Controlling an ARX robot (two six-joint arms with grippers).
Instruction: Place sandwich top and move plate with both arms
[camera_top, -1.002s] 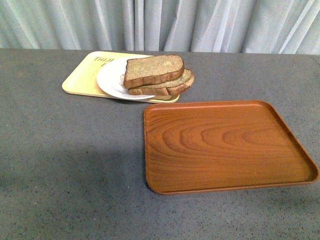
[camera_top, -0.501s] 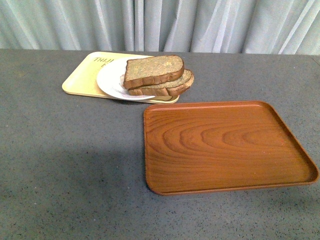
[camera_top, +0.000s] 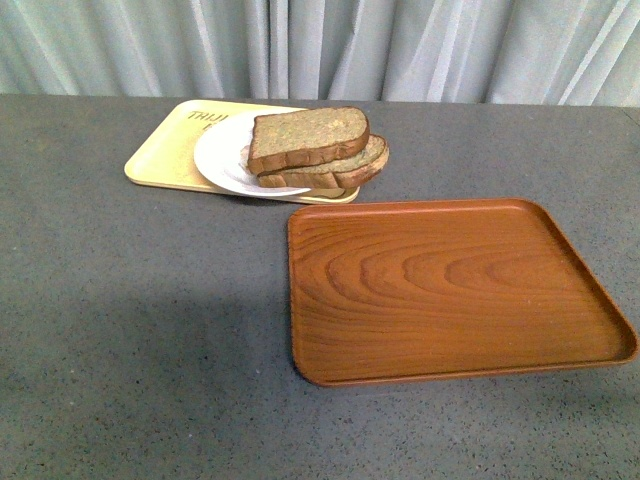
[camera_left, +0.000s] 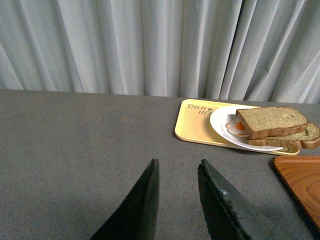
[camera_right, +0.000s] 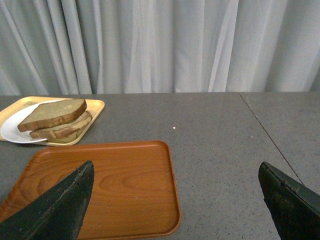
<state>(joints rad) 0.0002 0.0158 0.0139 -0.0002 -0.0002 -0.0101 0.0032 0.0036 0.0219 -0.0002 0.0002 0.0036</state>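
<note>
The sandwich top (camera_top: 305, 137) lies on a lower brown slice on the white plate (camera_top: 225, 160), which rests on the yellow tray at the back. It also shows in the left wrist view (camera_left: 270, 120) and the right wrist view (camera_right: 52, 113). The plate (camera_left: 222, 127) (camera_right: 12, 131) is partly covered by the bread. A bit of orange and white filling peeks out in the left wrist view. My left gripper (camera_left: 177, 167) is open and empty over bare table, well short of the plate. My right gripper (camera_right: 175, 172) is wide open and empty near the wooden tray. Neither arm shows in the front view.
A brown wooden tray (camera_top: 450, 290) lies empty at the front right, also in the right wrist view (camera_right: 100, 187). The yellow tray (camera_top: 165, 155) sits at the back left. Grey curtains (camera_top: 320, 45) hang behind the grey table (camera_top: 130, 330).
The front view has shifted slightly; the things sit a few pixels higher. Nothing on the table has moved.
</note>
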